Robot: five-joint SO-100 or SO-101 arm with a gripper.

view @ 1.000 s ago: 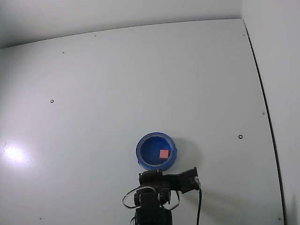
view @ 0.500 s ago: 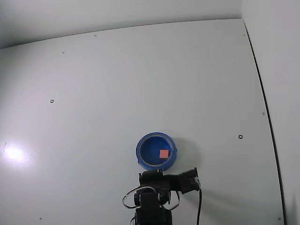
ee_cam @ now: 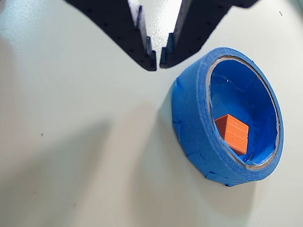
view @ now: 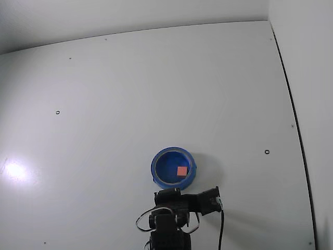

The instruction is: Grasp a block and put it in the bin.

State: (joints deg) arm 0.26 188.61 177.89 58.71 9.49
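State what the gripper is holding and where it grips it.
Nothing. The gripper is nearly closed and empty; the block lies inside the bin.

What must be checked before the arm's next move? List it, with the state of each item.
1. Block inside the bin: ok, it rests on the bin's floor in both views.
2. Pincer free of the block: ok, nothing sits between its tips.
3. Pincer tips nearly together: ok, only a thin gap shows.
4. Pincer clear of the bin rim: ok, tips sit beside it in the wrist view, not touching.
5. Bin upright on the table: ok.
6. More blocks left on the table: cannot tell beyond these views; none visible.
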